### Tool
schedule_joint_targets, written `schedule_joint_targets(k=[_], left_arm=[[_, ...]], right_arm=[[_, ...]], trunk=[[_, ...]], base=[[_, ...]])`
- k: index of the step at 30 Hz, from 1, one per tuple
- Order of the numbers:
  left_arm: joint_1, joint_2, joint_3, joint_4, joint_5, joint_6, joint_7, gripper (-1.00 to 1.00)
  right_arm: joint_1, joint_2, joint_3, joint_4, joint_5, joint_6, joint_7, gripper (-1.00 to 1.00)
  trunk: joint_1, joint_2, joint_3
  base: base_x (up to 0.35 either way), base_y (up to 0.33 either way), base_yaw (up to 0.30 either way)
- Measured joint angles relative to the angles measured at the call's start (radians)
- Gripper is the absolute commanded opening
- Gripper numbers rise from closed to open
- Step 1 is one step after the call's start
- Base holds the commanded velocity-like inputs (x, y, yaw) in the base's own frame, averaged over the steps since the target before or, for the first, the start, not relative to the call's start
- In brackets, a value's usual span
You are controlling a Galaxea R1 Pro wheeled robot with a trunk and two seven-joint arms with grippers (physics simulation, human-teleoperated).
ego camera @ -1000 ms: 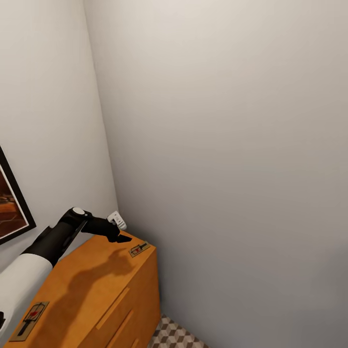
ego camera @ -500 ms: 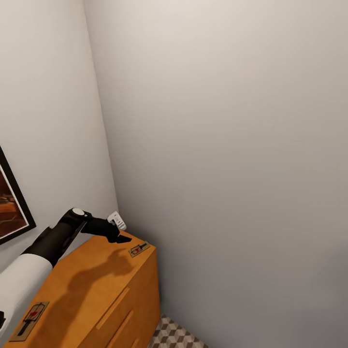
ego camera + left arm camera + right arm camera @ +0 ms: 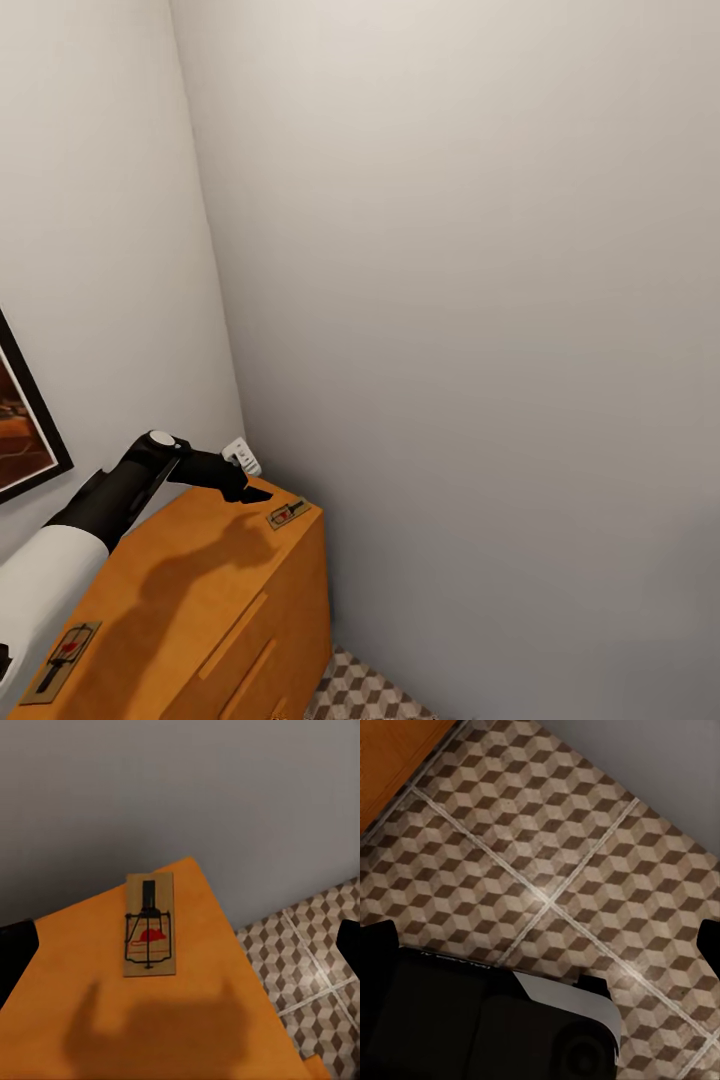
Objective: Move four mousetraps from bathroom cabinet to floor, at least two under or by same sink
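Observation:
The orange-brown cabinet (image 3: 200, 600) stands in the room's corner. One mousetrap (image 3: 288, 514) lies flat at the far corner of its top, and a second mousetrap (image 3: 62, 655) rests near the close end. My left gripper (image 3: 255, 490) hovers just above the top, a little short of the far mousetrap (image 3: 150, 934), which sits between and ahead of its spread fingers. My left gripper (image 3: 181, 943) is open and holds nothing. My right gripper (image 3: 541, 941) hangs open over the bathroom floor (image 3: 585, 832), also holding nothing. The bathroom sink is out of view.
Two grey walls meet right behind the cabinet's far end. A dark-framed picture (image 3: 25, 420) hangs on the left wall. Patterned floor (image 3: 370, 695) shows to the right of the cabinet. My dark base (image 3: 472, 1027) sits below the right gripper, with the cabinet's side (image 3: 397, 750) close by.
The head camera has shifted very slightly. The left arm, both grippers and the mousetraps stay where they were.

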Motion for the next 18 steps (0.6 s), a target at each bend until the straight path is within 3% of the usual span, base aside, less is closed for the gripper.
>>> schedule_joint_targets(k=[18], left_arm=[[0.001,-0.001,-0.002,-0.003,-0.001,0.000,0.000,1.00]], right_arm=[[0.001,0.001,0.000,0.000,0.000,0.000,0.000,1.00]], trunk=[[0.000,0.002,-0.026]], base=[[0.000,0.000,0.000]])
